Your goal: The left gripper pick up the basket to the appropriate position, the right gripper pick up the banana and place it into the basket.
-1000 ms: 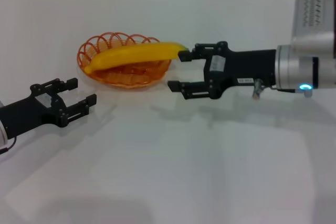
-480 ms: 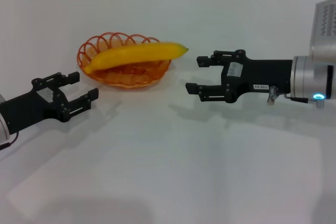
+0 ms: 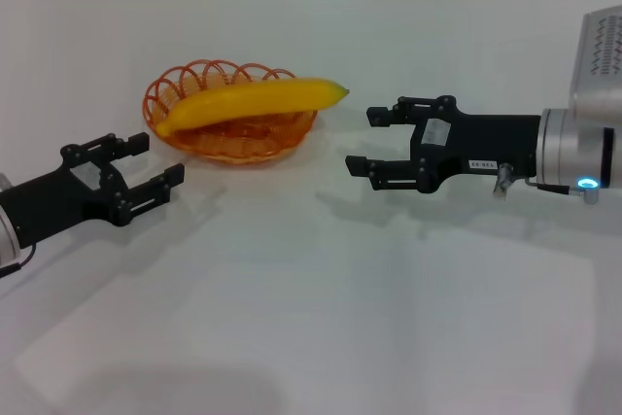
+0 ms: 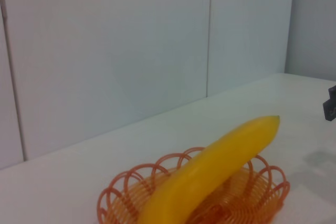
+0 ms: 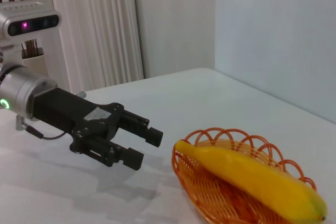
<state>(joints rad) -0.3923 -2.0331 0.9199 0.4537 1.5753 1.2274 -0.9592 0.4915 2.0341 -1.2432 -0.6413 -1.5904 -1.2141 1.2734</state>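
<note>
You won't find any text you can read here. The black two-fingered right gripper (image 3: 361, 141) carries small white stickers with dark marks, perhaps print, too tiny to make out. The black left gripper (image 5: 144, 147) bears a similar white sticker, equally illegible.

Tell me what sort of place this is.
Probably an indoor robot test room: a bare white table, plain panelled white walls, a curtain, and only a basket holding a banana as props.
</note>
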